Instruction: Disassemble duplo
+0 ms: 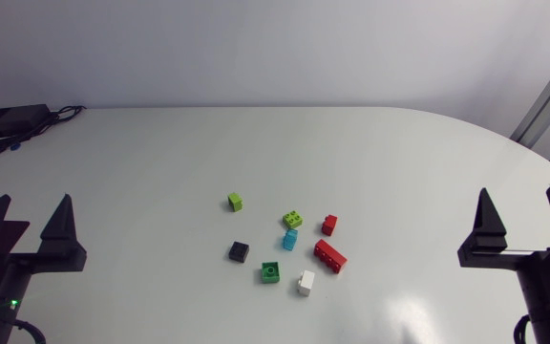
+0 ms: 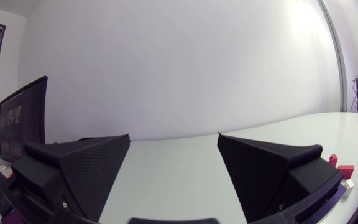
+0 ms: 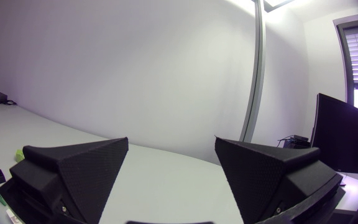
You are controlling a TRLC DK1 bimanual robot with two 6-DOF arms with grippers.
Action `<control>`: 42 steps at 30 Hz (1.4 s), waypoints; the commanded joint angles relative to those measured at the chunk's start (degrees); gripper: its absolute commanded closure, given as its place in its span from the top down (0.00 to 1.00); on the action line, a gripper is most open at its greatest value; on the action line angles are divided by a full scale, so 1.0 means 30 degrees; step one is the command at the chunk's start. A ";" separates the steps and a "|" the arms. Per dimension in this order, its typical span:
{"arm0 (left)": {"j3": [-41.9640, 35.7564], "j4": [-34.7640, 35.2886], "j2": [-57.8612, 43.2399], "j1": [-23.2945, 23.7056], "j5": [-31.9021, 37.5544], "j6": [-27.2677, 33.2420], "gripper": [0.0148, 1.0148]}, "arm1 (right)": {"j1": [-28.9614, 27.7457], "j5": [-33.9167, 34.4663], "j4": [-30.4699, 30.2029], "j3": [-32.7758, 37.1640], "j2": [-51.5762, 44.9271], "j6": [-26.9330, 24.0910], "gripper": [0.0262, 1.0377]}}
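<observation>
Holding my left gripper [image 1: 34, 201] wide-jawed at the white table's [image 1: 256, 143] left edge | right gripper [image 1: 520, 193] gaping at its right edge | small coloured plastic bricks [image 1: 290, 239] lying scattered mid-table

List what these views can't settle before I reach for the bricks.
- Head view: the small red plastic brick and the light blue plastic brick are too small to tell whether either is one piece or two joined.
- Left wrist view: the black left fingers hide all bricks but the long red plastic brick and its neighbours.
- Right wrist view: the black right fingers hide most bricks; a lime green plastic brick shows beside them.
</observation>
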State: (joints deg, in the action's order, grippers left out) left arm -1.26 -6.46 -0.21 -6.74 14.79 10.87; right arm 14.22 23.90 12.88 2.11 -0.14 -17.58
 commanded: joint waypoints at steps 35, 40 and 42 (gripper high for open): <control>0.0507 0.1391 0.0216 0.1076 -0.1032 -0.2365 0.97 | -0.5794 -0.7967 -0.4266 -0.0732 0.0135 0.3840 0.96; 0.0478 0.1450 0.0304 0.0753 -0.1853 -0.0343 0.97 | -0.5823 -0.7967 -0.4266 -0.0732 0.0165 0.3840 0.96; 0.0478 0.1538 0.0245 0.0607 -0.2233 0.0770 0.97 | -0.5823 -0.7967 -0.4266 -0.0732 0.0165 0.3840 0.96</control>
State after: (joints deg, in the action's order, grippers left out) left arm -1.06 -2.09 -0.25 -4.32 9.08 9.65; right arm -3.33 0.19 0.78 2.11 -0.14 -7.22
